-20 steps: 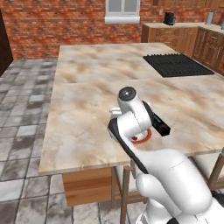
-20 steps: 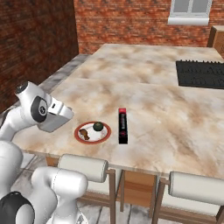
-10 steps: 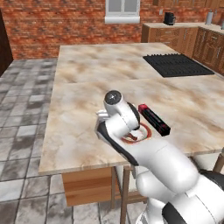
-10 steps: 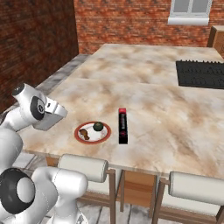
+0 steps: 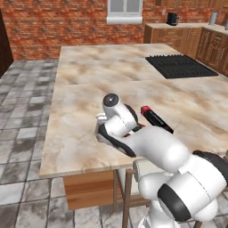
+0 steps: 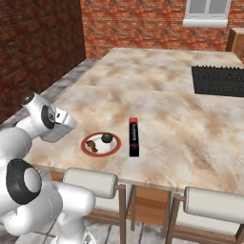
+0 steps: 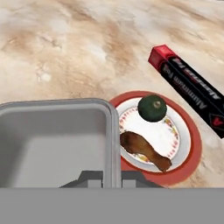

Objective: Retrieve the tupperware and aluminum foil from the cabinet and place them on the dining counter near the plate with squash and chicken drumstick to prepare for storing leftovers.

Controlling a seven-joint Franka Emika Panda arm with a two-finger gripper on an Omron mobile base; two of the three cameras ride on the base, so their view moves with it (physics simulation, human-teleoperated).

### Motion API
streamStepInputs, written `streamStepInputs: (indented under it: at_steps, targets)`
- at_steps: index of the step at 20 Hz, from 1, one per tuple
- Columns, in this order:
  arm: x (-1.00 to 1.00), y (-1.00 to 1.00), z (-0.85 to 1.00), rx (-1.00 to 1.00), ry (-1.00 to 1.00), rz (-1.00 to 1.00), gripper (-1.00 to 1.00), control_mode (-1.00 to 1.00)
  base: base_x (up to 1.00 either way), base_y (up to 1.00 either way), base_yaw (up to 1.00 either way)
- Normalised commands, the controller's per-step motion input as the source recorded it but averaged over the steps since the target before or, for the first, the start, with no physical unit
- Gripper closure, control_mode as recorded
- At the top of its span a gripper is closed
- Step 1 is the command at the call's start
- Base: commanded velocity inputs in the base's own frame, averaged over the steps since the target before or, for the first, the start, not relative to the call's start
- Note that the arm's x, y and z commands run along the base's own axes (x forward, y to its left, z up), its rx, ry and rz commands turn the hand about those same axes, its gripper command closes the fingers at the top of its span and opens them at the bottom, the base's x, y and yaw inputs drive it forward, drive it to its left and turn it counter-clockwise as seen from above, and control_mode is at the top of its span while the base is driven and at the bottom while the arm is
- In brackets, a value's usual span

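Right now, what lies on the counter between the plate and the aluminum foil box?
Nothing: in the right base view a bare strip of dining counter separates the plate from the aluminum foil. The hand view shows the same narrow gap.

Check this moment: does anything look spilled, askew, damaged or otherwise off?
Nothing stands out. The foil box lies flat on the counter beside the plate; the squash and drumstick sit on the plate, nothing spilled. The gripper is shut on the tub, whose edge overlaps the plate's rim in the hand view.
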Motion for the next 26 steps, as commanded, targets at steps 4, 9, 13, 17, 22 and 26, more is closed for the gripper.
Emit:
streamStepInputs:
  at_steps: [4, 9, 13, 17, 22, 26]
  targets:
    - [0.3, 0.02, -0.43, 0.0, 0.0, 0.0, 1.0, -1.0, 0.0, 0.0, 0.0]
    - [0.32, 0.0, -0.45, 0.0, 0.0, 0.0, 1.0, -1.0, 0.0, 0.0, 0.0]
    - [0.36, 0.0, -0.42, 0.0, 0.0, 0.0, 1.0, -1.0, 0.0, 0.0, 0.0]
    - [0.42, 0.03, -0.35, 0.0, 0.0, 0.0, 1.0, -1.0, 0.0, 0.0, 0.0]
    - [0.46, 0.14, -0.31, 0.0, 0.0, 0.0, 1.0, -1.0, 0.0, 0.0, 0.0]
    - [0.41, 0.16, -0.41, 0.0, 0.0, 0.0, 1.0, -1.0, 0.0, 0.0, 0.0]
